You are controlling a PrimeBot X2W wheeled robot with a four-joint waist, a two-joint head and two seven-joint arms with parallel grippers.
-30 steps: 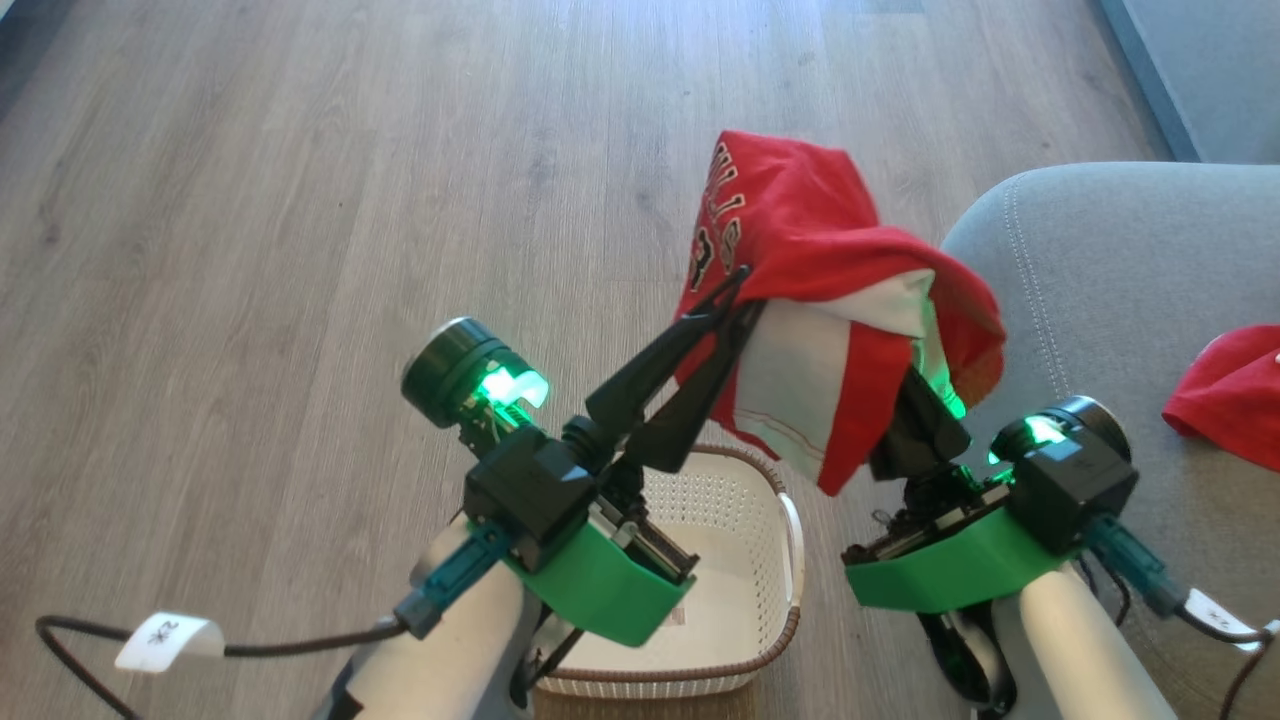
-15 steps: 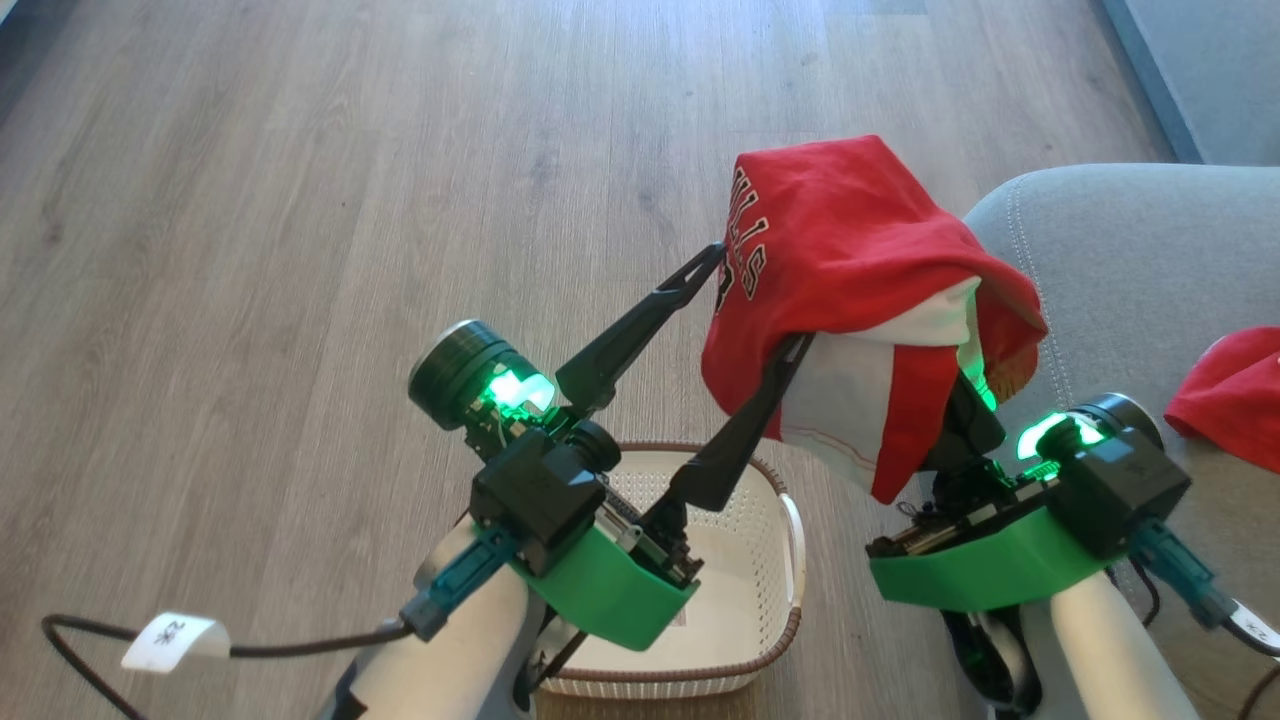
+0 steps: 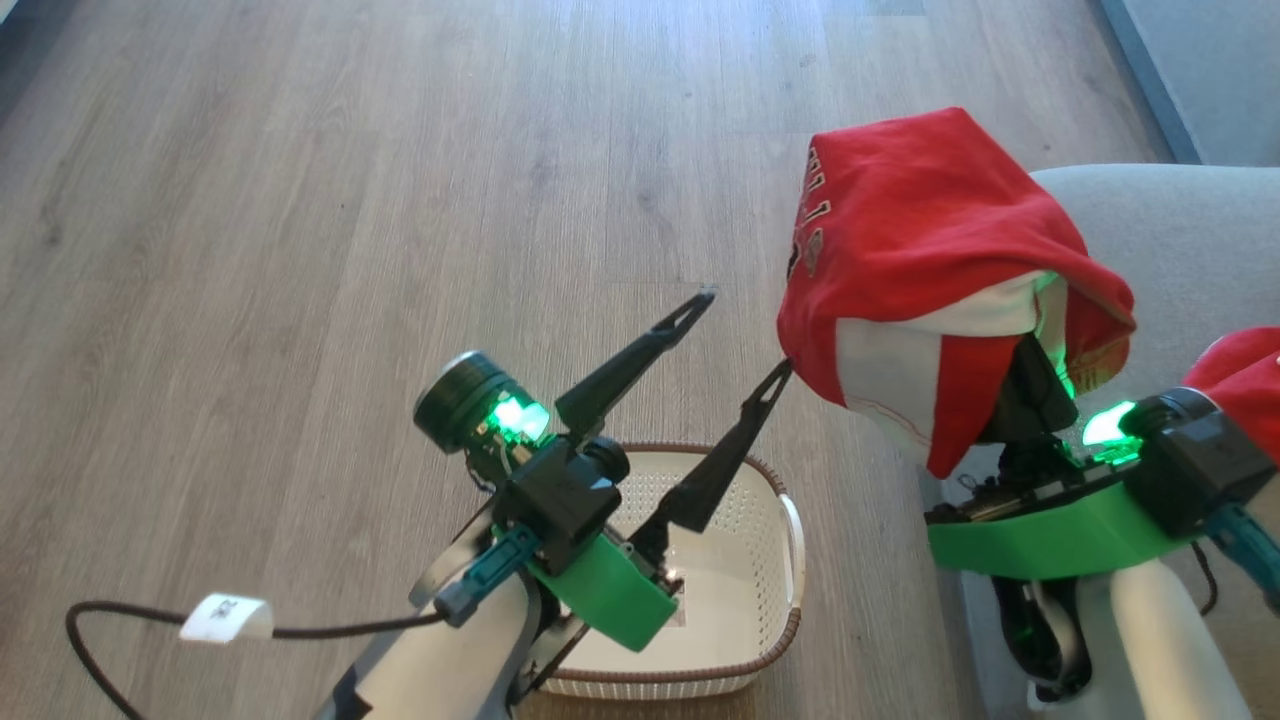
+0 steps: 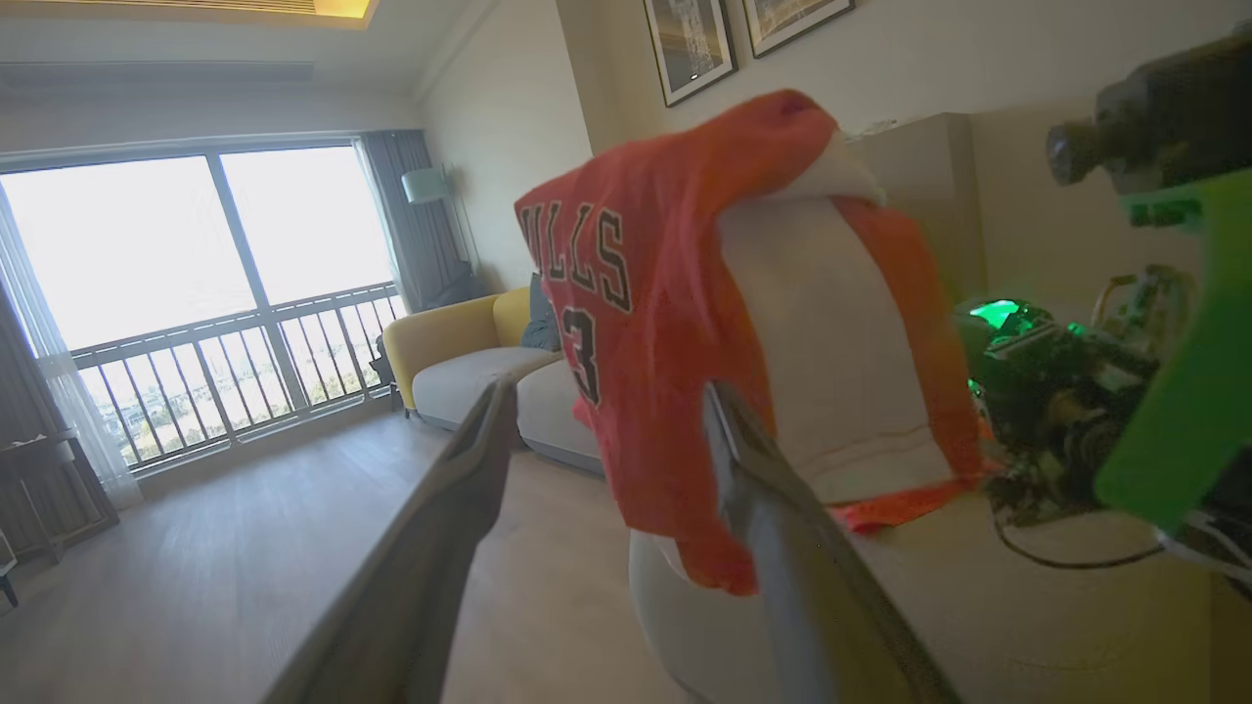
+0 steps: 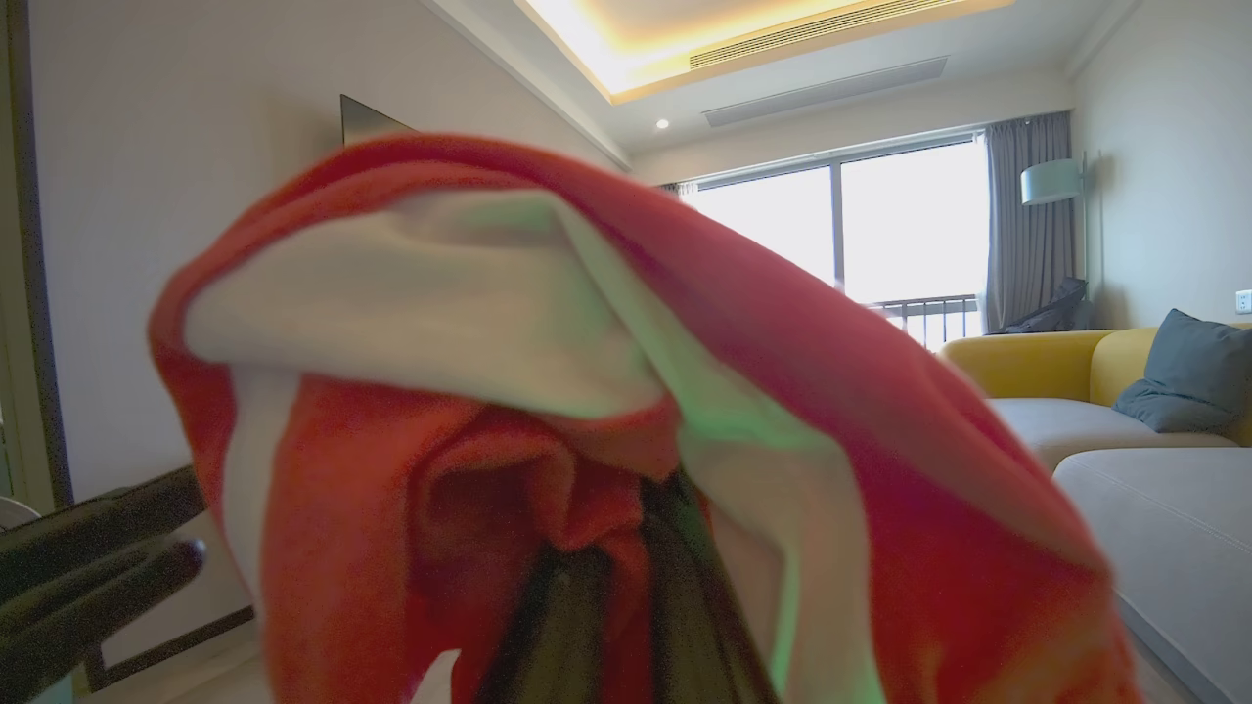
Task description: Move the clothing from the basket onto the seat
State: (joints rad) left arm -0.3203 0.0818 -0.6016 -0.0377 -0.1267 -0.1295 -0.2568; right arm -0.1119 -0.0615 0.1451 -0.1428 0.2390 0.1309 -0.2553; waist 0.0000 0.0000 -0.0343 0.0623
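Left jaws spread empty; right jaws clamp the limp red-and-white jersey (image 3: 930, 220); perforated white basket (image 3: 765, 520) below.

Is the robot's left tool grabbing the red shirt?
No, the left tool stands wide open with nothing pinched in it, and the red shirt hangs beside it.

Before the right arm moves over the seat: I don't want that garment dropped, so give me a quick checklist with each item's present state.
1. Right gripper shut on the garment: ok.
2. Left gripper open: ok.
3. Left fingertips clear of the cloth: cannot tell, one tip sits close to the hem.
4. Bare seat beside the other red garment: ok.
5. Basket free of clothing: ok.
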